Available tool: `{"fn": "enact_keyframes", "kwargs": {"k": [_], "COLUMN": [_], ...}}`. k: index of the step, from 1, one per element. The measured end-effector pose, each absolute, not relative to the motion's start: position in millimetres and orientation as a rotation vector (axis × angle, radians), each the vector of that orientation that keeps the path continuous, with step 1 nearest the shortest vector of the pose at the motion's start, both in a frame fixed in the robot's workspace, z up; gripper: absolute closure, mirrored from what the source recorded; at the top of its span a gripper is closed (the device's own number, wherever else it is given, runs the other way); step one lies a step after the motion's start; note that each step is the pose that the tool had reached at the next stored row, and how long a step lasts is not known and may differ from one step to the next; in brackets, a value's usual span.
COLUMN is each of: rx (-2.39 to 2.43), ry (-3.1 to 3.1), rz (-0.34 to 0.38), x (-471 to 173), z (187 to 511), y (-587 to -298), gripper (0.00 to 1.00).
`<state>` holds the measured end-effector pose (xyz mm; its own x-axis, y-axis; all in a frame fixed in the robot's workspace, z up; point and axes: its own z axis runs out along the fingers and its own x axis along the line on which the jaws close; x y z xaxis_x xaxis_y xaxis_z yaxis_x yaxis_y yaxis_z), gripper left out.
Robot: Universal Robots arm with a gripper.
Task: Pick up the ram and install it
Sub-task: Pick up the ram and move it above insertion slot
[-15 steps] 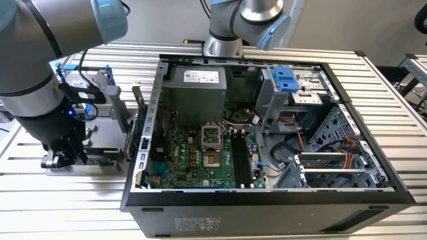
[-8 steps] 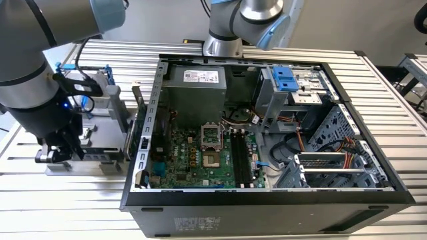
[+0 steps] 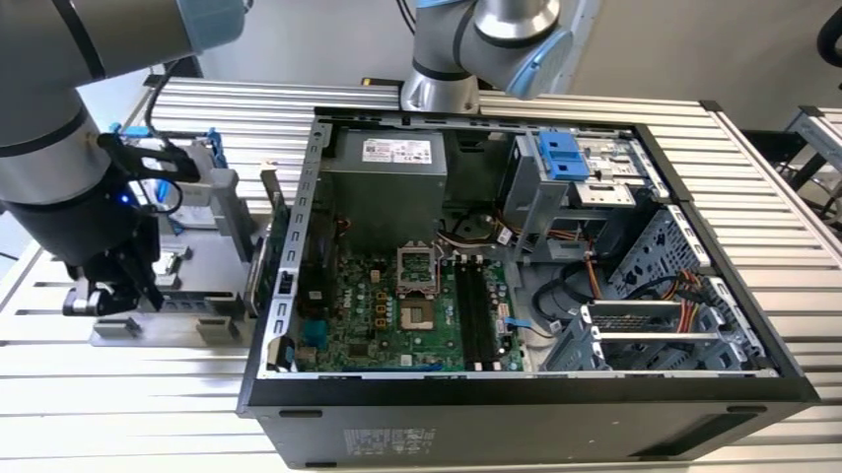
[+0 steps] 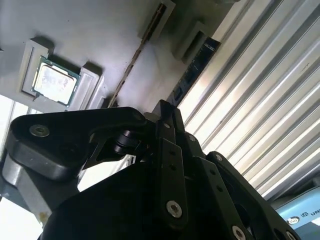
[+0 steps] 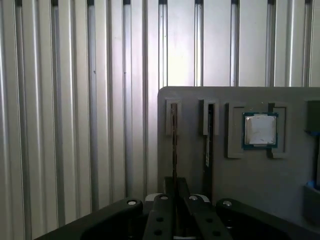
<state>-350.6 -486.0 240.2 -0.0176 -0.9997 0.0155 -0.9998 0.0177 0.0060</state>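
Note:
The ram (image 5: 173,140) is held on its edge in my gripper, lifted out of its slot in the grey holder (image 5: 250,175), seen as a thin line. In the second wrist view the ram (image 4: 140,50) runs straight toward my gripper (image 4: 167,125). My gripper (image 5: 175,200) sits in line with this stick, at its near end. A second stick (image 5: 209,135) stands in the neighbouring slot. In the exterior view my gripper (image 3: 105,301) hangs low over the holder (image 3: 158,330), on the exterior view's left of the open computer case (image 3: 526,394). Black memory slots (image 3: 480,310) lie on the green motherboard.
A square silver processor (image 5: 260,129) rests in the holder beside the sticks. A silver hard drive with blue brackets (image 3: 197,187) stands at the holder's far end. A second arm's base (image 3: 448,59) rises behind the case. Ribbed metal table (image 5: 75,125) surrounds everything.

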Motion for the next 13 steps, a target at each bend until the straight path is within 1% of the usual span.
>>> {"fn": "enact_keyframes", "kwargs": {"k": [13], "rx": [2.19], "ry": [-2.229], "rz": [0.012], "x": [-350.7], "z": [261.9], "y": [-486.0], "gripper": [1.0]}}
